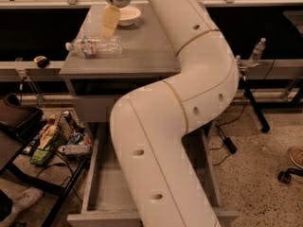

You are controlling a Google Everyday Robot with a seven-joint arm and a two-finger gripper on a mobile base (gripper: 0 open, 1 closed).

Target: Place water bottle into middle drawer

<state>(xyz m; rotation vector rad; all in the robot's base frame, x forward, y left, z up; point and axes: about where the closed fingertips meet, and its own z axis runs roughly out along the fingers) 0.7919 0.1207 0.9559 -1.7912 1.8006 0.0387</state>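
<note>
While the water bottle (94, 46) lies on its side on the grey cabinet top (142, 58), cap pointing left, my gripper (109, 30) hangs just above its right half, near the white bowl (129, 15). Whether it is open or closed I cannot tell from this angle, nor whether it touches the plastic. I judge that it holds nothing, since the bottle rests flat on the surface. So I take this to be the reach, with the grasp not yet made. Below, the middle drawer (105, 186) stands pulled out, its grey floor bare where my own arm does not hide it. Next I need to come down squarely across the ribbed body and close gently, because a round bottle lying flat can roll away. Then comes a lift clear of the cabinet's front edge and a low release into the drawer.
</note>
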